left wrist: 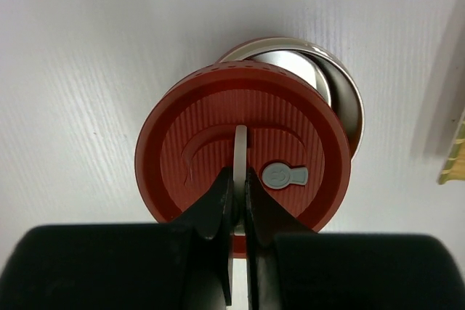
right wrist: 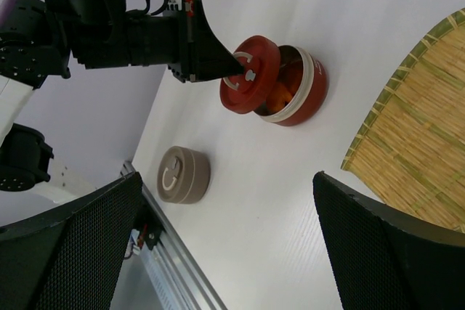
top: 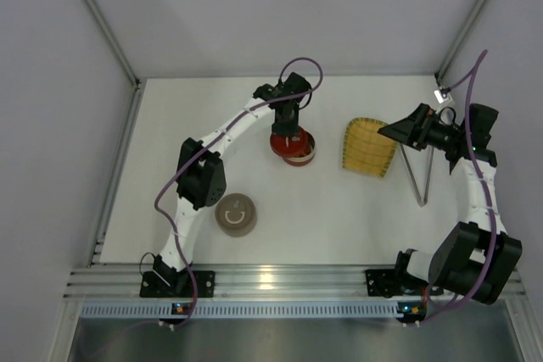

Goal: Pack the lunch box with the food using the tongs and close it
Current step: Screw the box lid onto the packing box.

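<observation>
Top external view: yellow mat [top: 370, 148] right of centre, right gripper [top: 399, 130] spread wide at its upper right. Centre: lunch box [right wrist: 305, 98], its red lid [left wrist: 211, 125] tilted above, pinched by the left gripper [left wrist: 238, 179]. Tongs [top: 420, 177] lie right of the mat; orange food [right wrist: 280, 94] inside the box.

Table [top: 212, 116], red tin [right wrist: 309, 96], tan tin [top: 236, 214], mat [top: 369, 147], tongs [top: 422, 196]

Top view: fixed overhead, behind arm bases [top: 178, 281], looks down at a slant on whole table [top: 322, 226]; widest view.
Left wrist view: very close, looks along left gripper [left wrist: 238, 179] onto red lid [left wrist: 211, 125], red tin [left wrist: 347, 103] behind (lid fills middle of frame).
Right wrist view: rolled sideways, farther back, looks past right gripper [right wrist: 227, 176] across table toward left arm [right wrist: 87, 27].
All 3 views share lid and tin; top and right wrist also share beige tin [top: 236, 214], straw mat [top: 370, 148].
</observation>
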### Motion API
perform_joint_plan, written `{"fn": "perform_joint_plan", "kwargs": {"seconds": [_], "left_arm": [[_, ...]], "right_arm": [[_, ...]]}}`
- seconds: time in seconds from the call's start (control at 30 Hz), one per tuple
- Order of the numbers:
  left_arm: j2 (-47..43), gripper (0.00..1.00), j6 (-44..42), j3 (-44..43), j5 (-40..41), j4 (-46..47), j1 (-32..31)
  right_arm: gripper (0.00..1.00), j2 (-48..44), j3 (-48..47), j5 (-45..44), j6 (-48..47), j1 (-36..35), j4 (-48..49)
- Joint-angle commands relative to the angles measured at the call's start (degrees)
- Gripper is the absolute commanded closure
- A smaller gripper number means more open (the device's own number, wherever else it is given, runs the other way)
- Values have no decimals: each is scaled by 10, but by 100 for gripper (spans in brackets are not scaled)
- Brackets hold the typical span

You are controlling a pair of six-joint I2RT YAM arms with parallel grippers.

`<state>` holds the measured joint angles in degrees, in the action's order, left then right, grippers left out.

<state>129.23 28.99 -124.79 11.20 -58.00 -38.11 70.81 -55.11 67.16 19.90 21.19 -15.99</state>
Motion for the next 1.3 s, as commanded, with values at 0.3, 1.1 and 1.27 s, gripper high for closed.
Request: {"fn": "perform_joint_plan", "kwargs": {"seconds": [0.3, 1.1, 1.27], "left_arm": [[-52, 100, 122, -17, 76, 89, -35], [37, 100, 38, -30, 44, 57, -36], [49, 100, 42, -26, 47, 54, -36]], "right_arm": [[1, 8, 5, 3, -21, 9, -6], [1, 14, 15, 1, -22, 9, -1], [1, 15, 16, 2, -23, 9, -1]]}}
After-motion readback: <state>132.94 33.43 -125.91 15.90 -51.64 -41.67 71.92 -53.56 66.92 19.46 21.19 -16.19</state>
